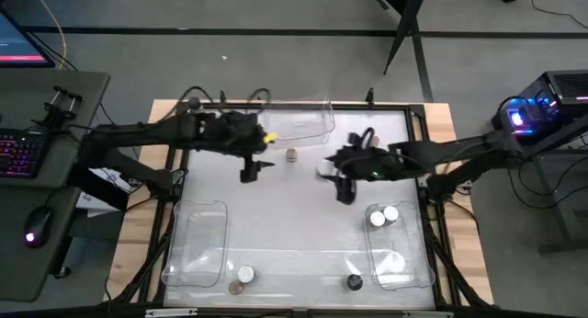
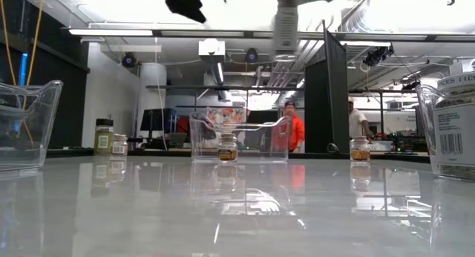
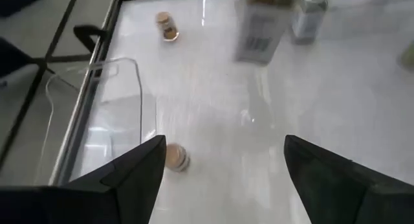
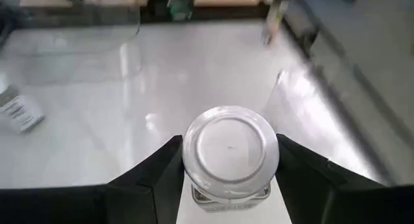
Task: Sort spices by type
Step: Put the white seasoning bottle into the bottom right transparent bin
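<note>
Right now I see my right gripper up over the middle of the table, its fingers closed on a white-lidded jar. My left gripper hangs wide open with nothing in it, near the far clear bin. One small tan-lidded jar stands just beside that bin. Two white-lidded jars sit in the bin on the right. A tan-lidded jar and a black-lidded jar stand by the near edge.
</note>
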Motion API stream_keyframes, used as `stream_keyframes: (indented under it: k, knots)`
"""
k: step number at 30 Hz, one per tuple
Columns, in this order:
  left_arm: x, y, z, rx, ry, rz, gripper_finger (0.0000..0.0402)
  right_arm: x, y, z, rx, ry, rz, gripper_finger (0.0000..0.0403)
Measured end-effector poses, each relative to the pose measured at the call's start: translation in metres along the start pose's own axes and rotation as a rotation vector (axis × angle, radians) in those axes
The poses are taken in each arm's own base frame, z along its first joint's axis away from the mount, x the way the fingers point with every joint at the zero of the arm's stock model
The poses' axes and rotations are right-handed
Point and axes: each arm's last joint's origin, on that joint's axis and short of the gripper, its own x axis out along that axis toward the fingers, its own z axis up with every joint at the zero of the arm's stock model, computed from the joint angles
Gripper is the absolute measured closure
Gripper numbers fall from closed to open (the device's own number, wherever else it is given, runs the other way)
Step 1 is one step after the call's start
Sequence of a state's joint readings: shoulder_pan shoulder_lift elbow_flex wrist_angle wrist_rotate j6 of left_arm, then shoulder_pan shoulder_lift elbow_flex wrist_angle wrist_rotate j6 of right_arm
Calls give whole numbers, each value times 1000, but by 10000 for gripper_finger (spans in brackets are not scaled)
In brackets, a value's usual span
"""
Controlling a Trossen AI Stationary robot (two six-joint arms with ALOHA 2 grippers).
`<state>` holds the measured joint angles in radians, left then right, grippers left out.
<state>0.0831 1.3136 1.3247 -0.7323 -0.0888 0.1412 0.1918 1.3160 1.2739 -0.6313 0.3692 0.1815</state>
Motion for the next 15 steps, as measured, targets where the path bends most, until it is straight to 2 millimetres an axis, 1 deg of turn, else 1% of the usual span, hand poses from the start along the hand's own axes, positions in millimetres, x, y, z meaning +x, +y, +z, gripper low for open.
stream_keyframes:
  k: [4,6,10,15]
  knots:
    - [-12,0,-14,-86,-151,16,108,-37,5,-20,101,124,40,204]
    - [-13,-1,-23,-145,-225,18,108,-57,10,-32,161,187,54,204]
    - [-5,-5,-43,-272,-304,6,108,-92,23,-56,266,282,56,204]
    - [4,-8,-58,-379,-299,-10,108,-121,38,-84,352,389,19,204]
